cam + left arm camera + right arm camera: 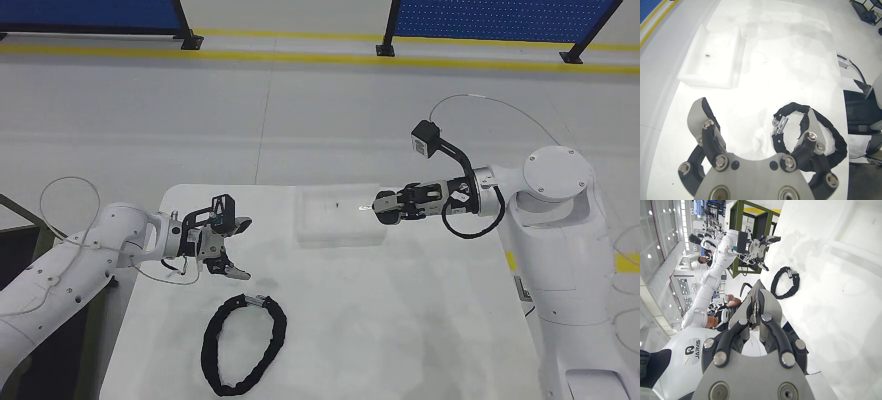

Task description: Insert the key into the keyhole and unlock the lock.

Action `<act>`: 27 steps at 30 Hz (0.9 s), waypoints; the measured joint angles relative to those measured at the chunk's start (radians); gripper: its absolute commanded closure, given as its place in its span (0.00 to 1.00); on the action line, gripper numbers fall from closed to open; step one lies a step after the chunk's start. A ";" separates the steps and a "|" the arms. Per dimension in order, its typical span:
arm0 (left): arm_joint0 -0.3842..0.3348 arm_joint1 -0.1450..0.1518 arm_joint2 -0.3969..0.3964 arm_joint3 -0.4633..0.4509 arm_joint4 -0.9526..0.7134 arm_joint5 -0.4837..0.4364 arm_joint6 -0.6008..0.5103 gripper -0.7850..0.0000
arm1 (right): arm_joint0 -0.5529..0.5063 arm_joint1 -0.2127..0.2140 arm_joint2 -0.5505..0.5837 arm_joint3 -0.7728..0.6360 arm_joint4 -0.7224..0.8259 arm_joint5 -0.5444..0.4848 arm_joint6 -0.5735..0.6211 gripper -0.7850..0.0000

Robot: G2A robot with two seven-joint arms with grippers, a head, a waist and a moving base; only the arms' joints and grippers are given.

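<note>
Here the lock lies just beside left jaws (spread wide).

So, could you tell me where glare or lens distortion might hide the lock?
Left wrist view: glare washes out the white table and tray, but the black chain lock stands out; the table edge bows. Top view: even light, lock plain. Right wrist view: table edge curves, lock distinct.
</note>
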 measured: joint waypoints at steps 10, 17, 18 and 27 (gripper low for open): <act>0.086 0.014 -0.029 -0.035 0.111 0.007 0.096 0.00 | 0.000 0.000 0.000 0.000 0.000 0.000 0.000 1.00; 0.186 0.057 -0.046 -0.030 0.442 0.067 0.353 0.00 | 0.000 0.000 0.000 0.000 0.000 0.000 0.000 1.00; 0.202 0.062 -0.046 -0.018 0.489 0.088 0.393 0.00 | 0.000 0.000 0.000 0.000 0.000 0.000 0.000 1.00; 0.259 0.036 -0.037 0.032 0.697 0.203 0.568 0.00 | 0.000 0.000 0.000 0.000 0.000 0.000 0.000 1.00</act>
